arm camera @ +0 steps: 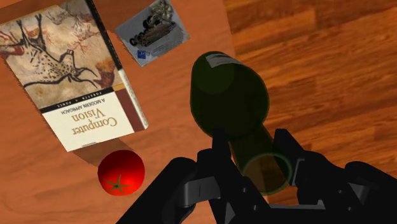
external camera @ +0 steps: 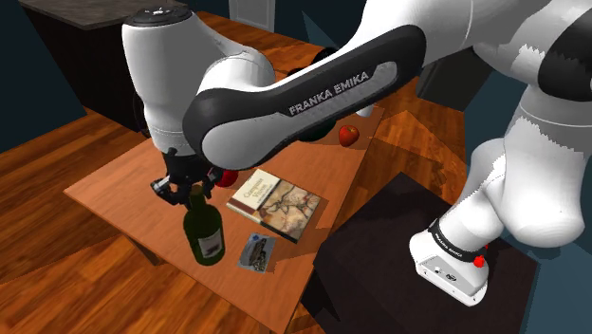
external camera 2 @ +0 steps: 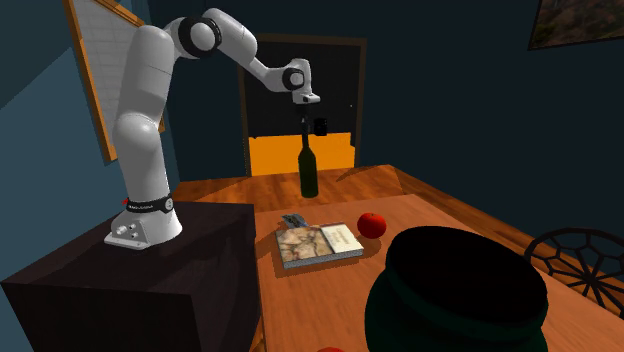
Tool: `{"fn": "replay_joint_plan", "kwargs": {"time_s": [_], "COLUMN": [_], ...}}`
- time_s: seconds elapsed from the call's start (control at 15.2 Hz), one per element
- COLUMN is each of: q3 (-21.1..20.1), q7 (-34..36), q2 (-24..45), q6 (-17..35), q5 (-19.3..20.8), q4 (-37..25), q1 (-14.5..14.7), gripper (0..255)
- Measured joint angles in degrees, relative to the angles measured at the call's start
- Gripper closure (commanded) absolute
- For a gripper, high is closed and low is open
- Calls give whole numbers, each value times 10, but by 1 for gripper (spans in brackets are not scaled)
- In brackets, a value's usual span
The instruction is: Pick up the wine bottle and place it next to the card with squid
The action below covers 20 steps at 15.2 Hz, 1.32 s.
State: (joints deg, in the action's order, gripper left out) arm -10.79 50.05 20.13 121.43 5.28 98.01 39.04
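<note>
Claw [arm camera: 256, 156] is closed narrow on the neck of the wine bottle [external camera: 203, 231], one finger each side just under the mouth. Top grip makes sense bc the neck is the slimmest part, and it keeps the bottle upright. Bottle is near the counter [external camera: 114, 185] edge, just beside the card [external camera: 256, 251]; pic on it is too murky to read, I take it for the squid one. The base is still up off the wood. Book [arm camera: 70, 70] lies flat close by the card too, tomato [arm camera: 121, 174] near the book's end, so the free spot is the edge side. My read: placement not done yet. Next is to lower it to base contact, then open w/o tipping it. It's tall, narrow and near the drop, so go slow
</note>
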Motion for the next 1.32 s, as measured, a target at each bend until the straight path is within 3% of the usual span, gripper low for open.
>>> {"fn": "replay_joint_plan", "kwargs": {"time_s": [0.2,1.32], "q3": [-2,5], "q7": [16,26], "q2": [24,70], "q6": [1,87], "q5": [7,20], "q4": [-22,19], "q1": [12,16], "gripper": [255,255]}}
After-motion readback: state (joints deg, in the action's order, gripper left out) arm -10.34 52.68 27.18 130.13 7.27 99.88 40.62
